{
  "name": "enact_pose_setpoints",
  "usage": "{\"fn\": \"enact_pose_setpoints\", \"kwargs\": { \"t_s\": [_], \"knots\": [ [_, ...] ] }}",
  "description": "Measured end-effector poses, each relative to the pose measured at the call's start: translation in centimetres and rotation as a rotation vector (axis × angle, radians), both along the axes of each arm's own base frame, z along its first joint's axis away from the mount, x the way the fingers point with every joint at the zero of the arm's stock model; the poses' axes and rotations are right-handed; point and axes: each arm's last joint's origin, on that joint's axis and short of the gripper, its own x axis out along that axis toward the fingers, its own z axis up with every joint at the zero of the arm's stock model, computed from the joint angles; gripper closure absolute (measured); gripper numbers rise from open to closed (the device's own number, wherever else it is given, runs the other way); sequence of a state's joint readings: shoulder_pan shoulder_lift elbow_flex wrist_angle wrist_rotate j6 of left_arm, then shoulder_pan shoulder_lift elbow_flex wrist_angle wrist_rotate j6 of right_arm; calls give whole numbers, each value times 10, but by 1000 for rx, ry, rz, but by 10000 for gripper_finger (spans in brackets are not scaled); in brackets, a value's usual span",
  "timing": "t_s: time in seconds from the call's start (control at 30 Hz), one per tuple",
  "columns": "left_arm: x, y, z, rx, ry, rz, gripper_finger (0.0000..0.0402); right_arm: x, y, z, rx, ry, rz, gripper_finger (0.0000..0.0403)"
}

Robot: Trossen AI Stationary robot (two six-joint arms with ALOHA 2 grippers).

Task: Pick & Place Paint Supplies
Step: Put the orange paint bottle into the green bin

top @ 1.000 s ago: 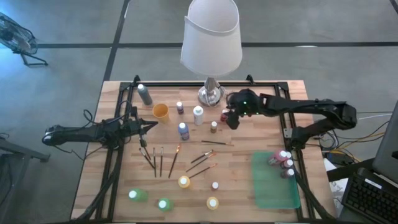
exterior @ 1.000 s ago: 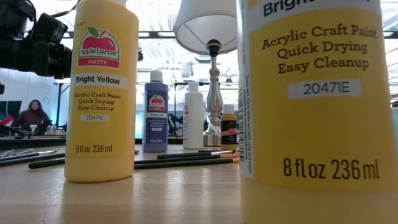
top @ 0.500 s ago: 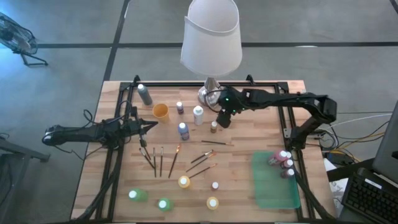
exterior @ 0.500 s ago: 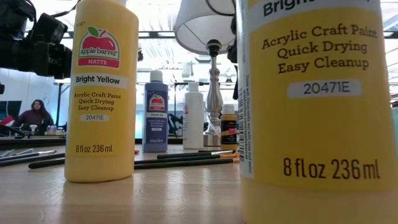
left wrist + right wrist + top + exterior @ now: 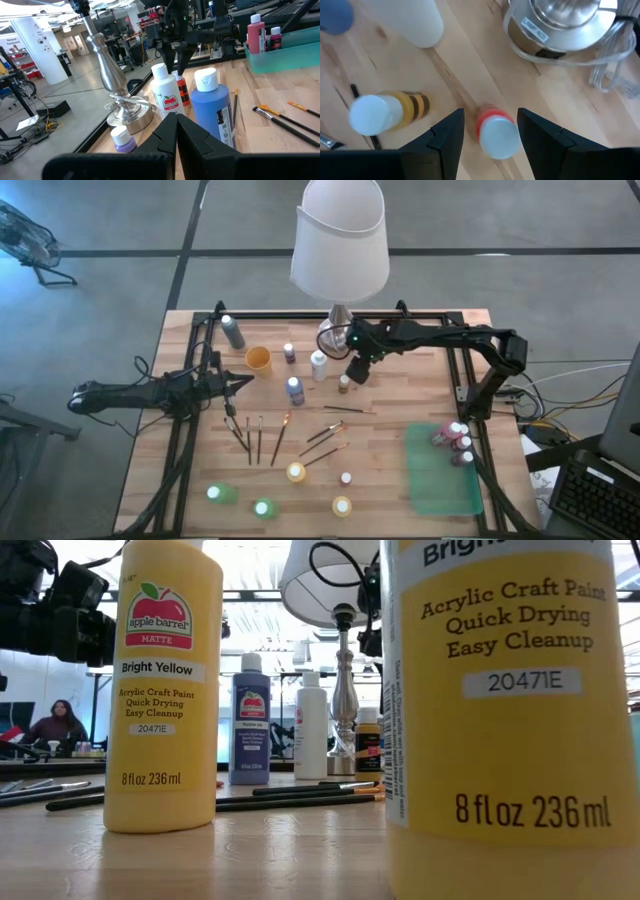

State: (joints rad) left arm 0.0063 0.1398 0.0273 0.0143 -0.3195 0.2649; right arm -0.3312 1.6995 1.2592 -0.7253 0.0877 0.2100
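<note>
My right gripper (image 5: 357,372) hangs open, tipped steeply down, over a small red paint bottle with a white cap (image 5: 496,135). Its fingers stand on either side of the cap without touching it. An orange bottle (image 5: 375,114) and a white bottle (image 5: 319,365) stand close by, on the wood. Several paintbrushes (image 5: 262,438) lie flat mid-table. Three small bottles (image 5: 458,442) stand in the green tray (image 5: 440,480). My left gripper (image 5: 232,385) waits shut at the table's left, pointing level.
The lamp's metal base (image 5: 565,25) and its cord sit just beyond the red bottle; its white shade (image 5: 340,240) overhangs the far edge. Blue (image 5: 295,390), purple (image 5: 289,353), grey (image 5: 233,332), yellow (image 5: 296,472) and green (image 5: 220,494) bottles stand scattered around.
My right gripper has moved toward the table's left edge, along the lamp base, and tipped further downward. It now stands over the small red bottle. Nothing on the table has shifted.
</note>
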Motion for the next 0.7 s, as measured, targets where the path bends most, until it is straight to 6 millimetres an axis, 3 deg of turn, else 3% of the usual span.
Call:
{"fn": "enact_pose_setpoints", "kwargs": {
  "t_s": [0.33, 0.7],
  "knots": [
    [0, 0, 0, 0, 0, 0, 389, -3, -1, -3, -9, 18, -14, 202],
    [0, 0, 0, 0, 0, 0, 389, -4, 0, -9, -3, 34, -17, 229]
  ]
}}
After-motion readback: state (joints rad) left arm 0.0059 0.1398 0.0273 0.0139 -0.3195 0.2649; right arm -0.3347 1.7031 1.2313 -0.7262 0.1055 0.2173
